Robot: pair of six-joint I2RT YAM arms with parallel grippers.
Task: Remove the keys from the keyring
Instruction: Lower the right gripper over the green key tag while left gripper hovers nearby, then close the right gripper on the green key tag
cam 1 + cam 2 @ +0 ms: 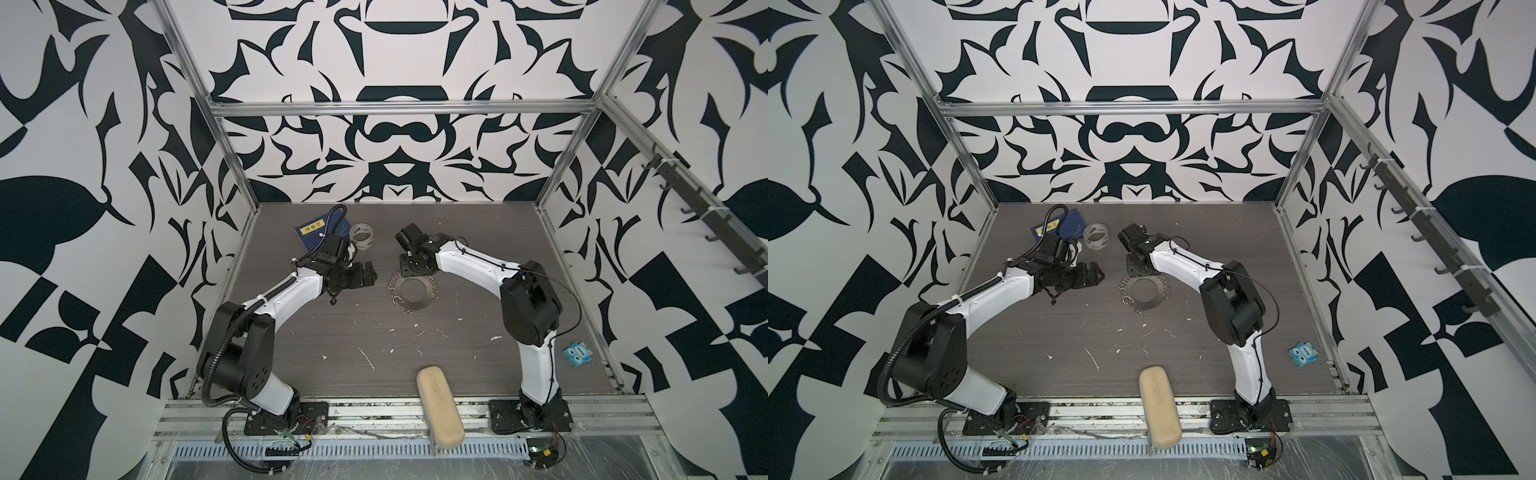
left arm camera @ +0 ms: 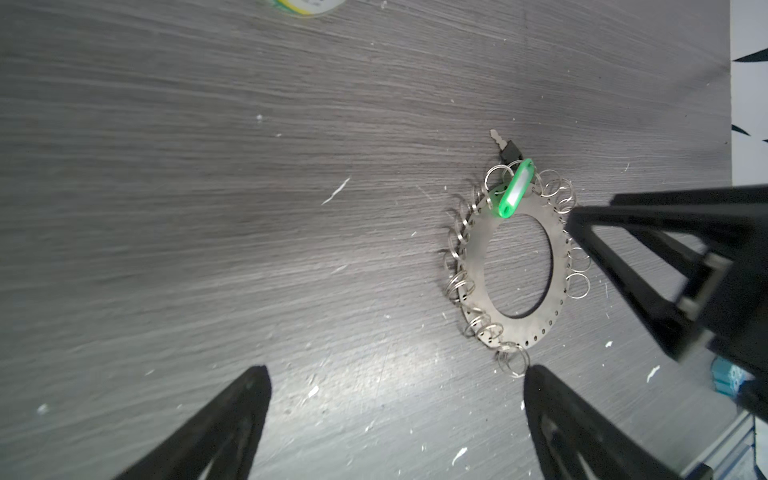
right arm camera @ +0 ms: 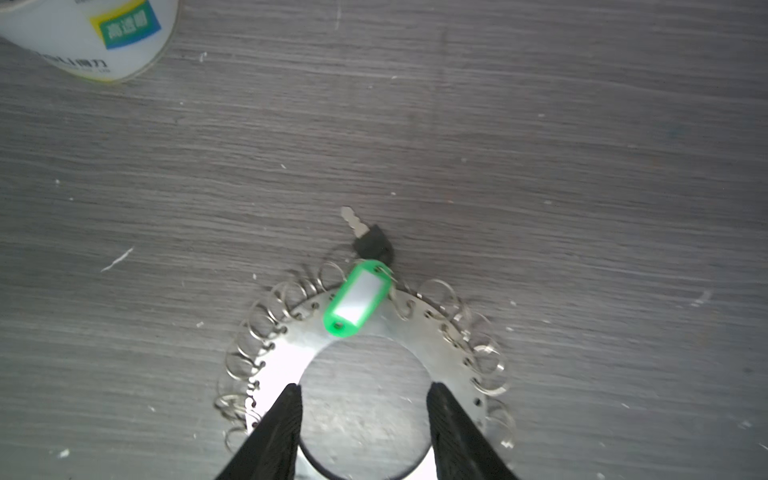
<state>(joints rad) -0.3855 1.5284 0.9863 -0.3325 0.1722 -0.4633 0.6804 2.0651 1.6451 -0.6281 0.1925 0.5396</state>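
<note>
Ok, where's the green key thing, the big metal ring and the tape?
keys [image 3: 358, 300]: right wrist view, on the tag's white patch.
keyring [image 3: 440, 345]: right wrist view, on its flat metal band.
tape roll [image 1: 361, 246]: in a top view, on its clear wall.

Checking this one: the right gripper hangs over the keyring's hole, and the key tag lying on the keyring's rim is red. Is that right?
Not quite: the key tag is green with a white patch, as the right wrist view shows. The right gripper does hang over the hole of the keyring.
</note>
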